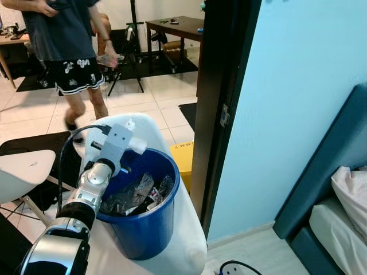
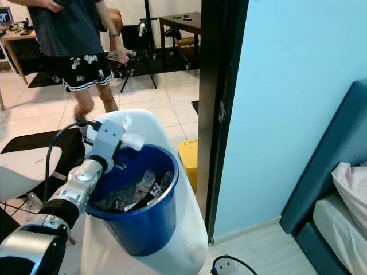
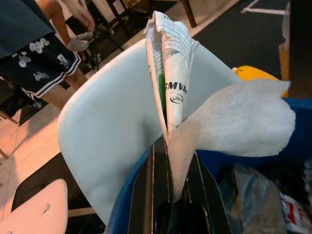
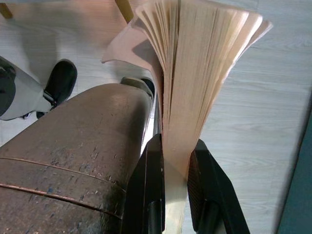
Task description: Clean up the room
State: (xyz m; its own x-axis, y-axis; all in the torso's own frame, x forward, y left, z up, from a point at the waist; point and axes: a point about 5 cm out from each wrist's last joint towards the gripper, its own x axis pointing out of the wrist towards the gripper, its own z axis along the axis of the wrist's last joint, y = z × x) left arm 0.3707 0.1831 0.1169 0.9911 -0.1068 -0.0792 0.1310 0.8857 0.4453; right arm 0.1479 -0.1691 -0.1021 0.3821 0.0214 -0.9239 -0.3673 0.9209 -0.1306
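Left claw (image 3: 169, 195) pinched on wrapper (image 3: 170, 73) and tissue (image 3: 239, 122) above blue bucket (image 1: 146, 229)

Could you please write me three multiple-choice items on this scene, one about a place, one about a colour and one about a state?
1. Where does the bucket stand?
A. on the white chair
B. on the floor beside the bed
C. on the dark desk

2. What colour is the bucket?
A. yellow
B. blue
C. grey

3. What is the state of the left claw?
A. open above the bucket
B. shut on nothing
C. shut on a wrapper and a tissue

Answers:
1. A, the head views show the bucket resting on the chair's white seat.
2. B, its wall and rim are plainly blue in both head views.
3. C, the left wrist view shows the printed wrapper and the white tissue pinched between the black fingers, at the bucket's rim.
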